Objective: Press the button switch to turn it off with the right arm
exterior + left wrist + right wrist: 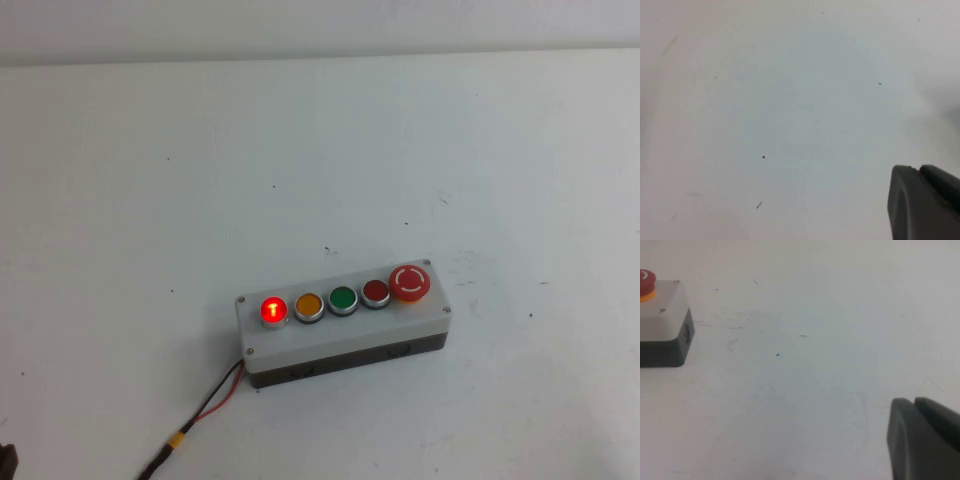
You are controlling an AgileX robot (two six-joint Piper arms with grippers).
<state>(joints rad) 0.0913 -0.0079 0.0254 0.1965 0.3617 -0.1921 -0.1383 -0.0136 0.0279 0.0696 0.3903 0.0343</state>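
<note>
The button switch (273, 310) glows bright red at the left end of a row of five on the white-topped box (340, 336), near the middle of the table in the high view. My right gripper (914, 401) shows only in the right wrist view, its fingers together and empty, over bare table well to the side of the box's end (665, 322); the button switch is out of that view. My left gripper (917, 170) shows in the left wrist view and just at the bottom left corner of the high view, fingers together, over bare table.
Beside the glowing button stand an orange (309, 305), a green (343, 299) and a darker red button (376, 292), then the big red mushroom button (410, 281). A red and black cable (215, 395) runs from the box toward the front left edge.
</note>
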